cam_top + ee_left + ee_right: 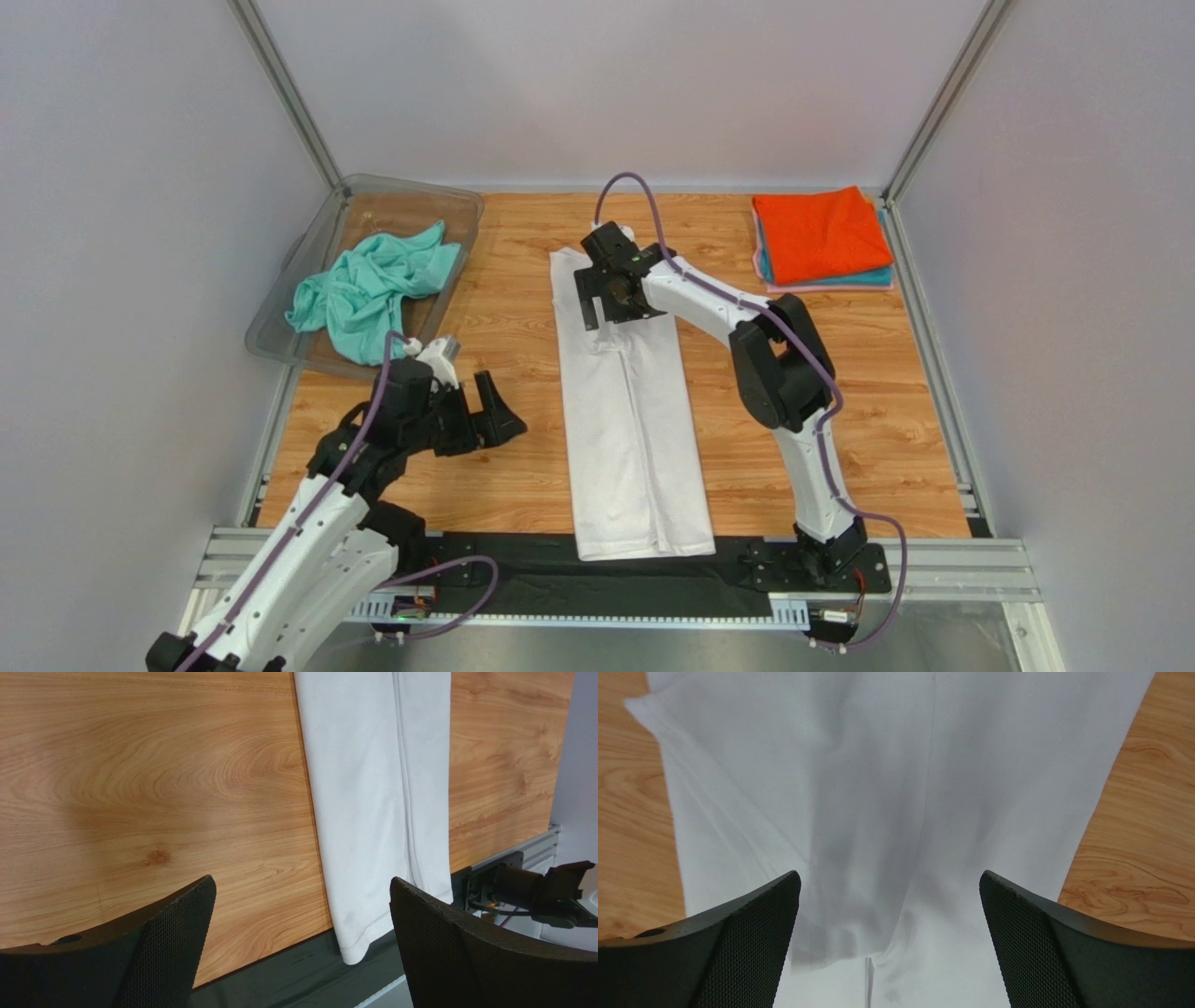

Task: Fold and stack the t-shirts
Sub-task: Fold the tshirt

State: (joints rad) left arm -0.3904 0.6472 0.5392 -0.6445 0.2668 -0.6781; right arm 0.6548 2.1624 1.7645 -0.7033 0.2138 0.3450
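Observation:
The white t-shirt lies folded into a long strip down the middle of the table; it also shows in the left wrist view and the right wrist view. My right gripper is open and empty just above the strip's far end. My left gripper is open and empty over bare wood left of the strip, near its front half. The mint-green t-shirt lies crumpled in the tray. The orange t-shirt is folded on top of teal and pink ones at the far right.
A clear plastic tray stands at the far left. A black mat runs along the table's near edge under the strip's hem. Metal frame rails and grey walls close in the sides.

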